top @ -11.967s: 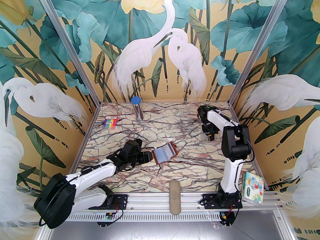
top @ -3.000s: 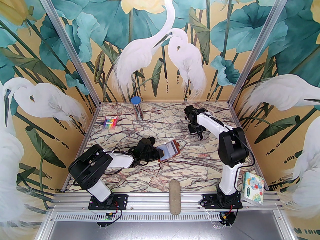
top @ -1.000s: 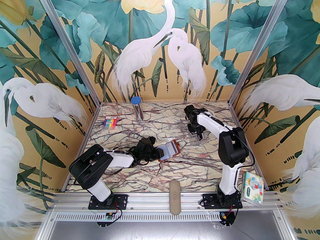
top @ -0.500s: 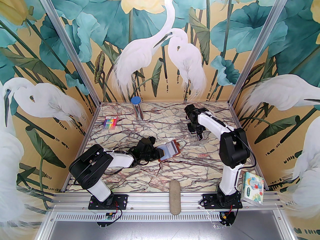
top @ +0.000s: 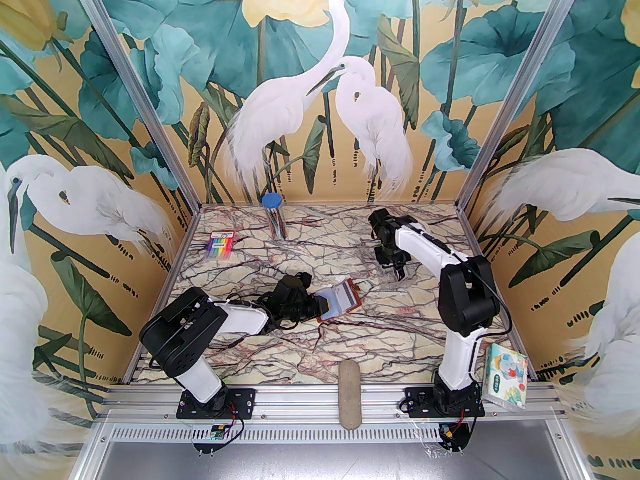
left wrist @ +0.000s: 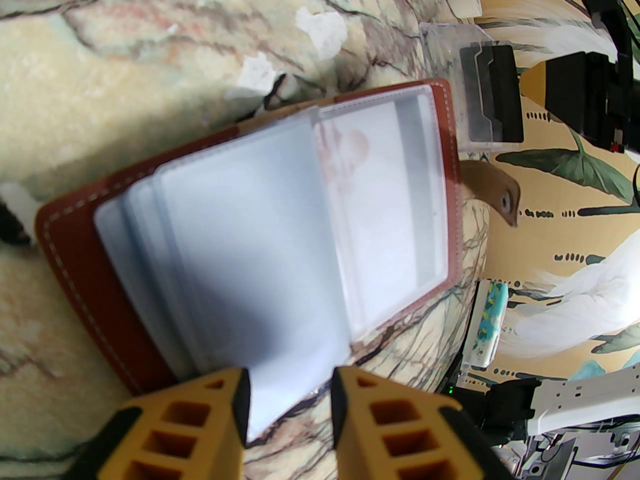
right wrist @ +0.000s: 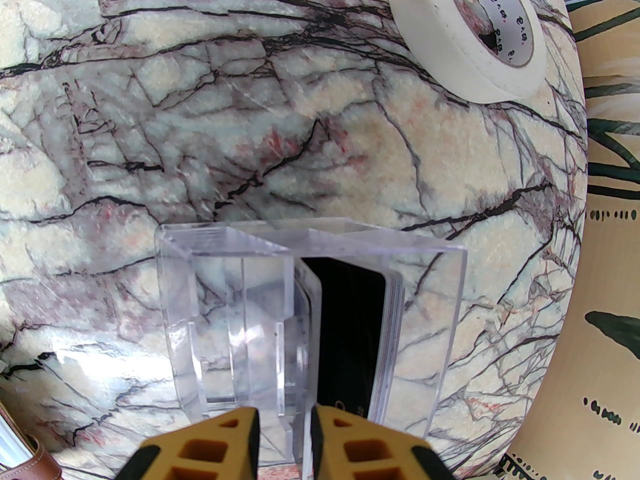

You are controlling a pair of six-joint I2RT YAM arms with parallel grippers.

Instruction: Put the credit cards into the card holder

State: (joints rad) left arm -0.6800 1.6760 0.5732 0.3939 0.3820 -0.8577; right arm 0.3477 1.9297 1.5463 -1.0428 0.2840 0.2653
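Folded upright since earlier, the left arm sets its left gripper [left wrist: 290,393] part-open at the open card holder [top: 342,300]. The right gripper [right wrist: 285,418] hangs narrow over the clear box [right wrist: 440,318] of credit cards [right wrist: 350,338], apparently one sleeved already. Neither gripper holds anything.

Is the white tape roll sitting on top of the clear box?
No, the tape roll lies on the table, apart from the clear box.
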